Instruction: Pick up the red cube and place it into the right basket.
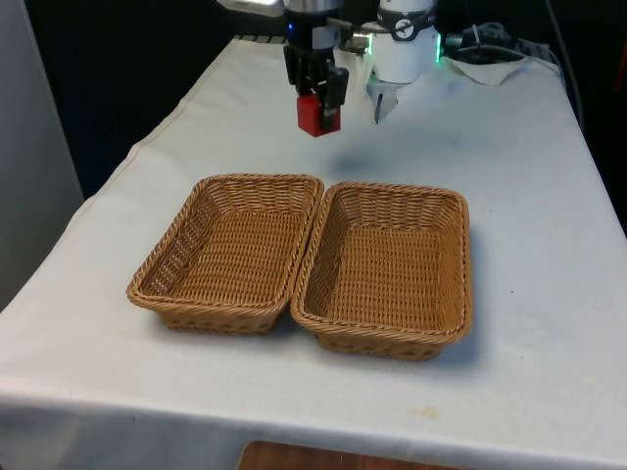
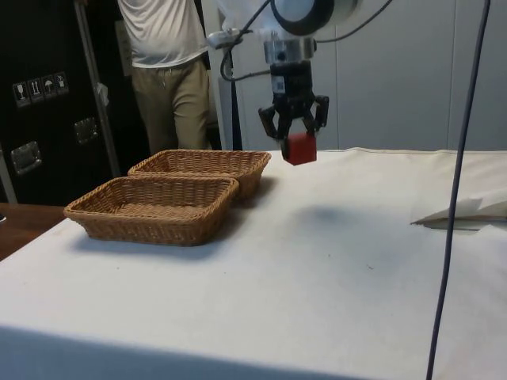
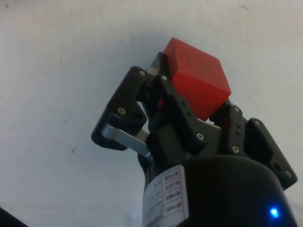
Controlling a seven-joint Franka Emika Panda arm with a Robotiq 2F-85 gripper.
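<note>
The red cube (image 1: 317, 115) hangs in the air above the white cloth, beyond the far rims of the baskets, with my gripper (image 1: 319, 101) shut on it. From the side, the cube (image 2: 299, 148) sits clamped between the black fingers (image 2: 270, 123), well clear of the table. The wrist view has the cube (image 3: 196, 78) tilted, its top corner poking past the fingertips. Two woven wicker baskets stand side by side: the left basket (image 1: 167, 257) and the right basket (image 1: 458, 264), both with nothing inside.
A person in a white shirt and khaki trousers (image 2: 169, 71) stands behind the baskets in the side view. Crumpled white paper (image 2: 467, 210) lies on the cloth near the robot's base. A cable (image 2: 455, 190) hangs down close to the side camera.
</note>
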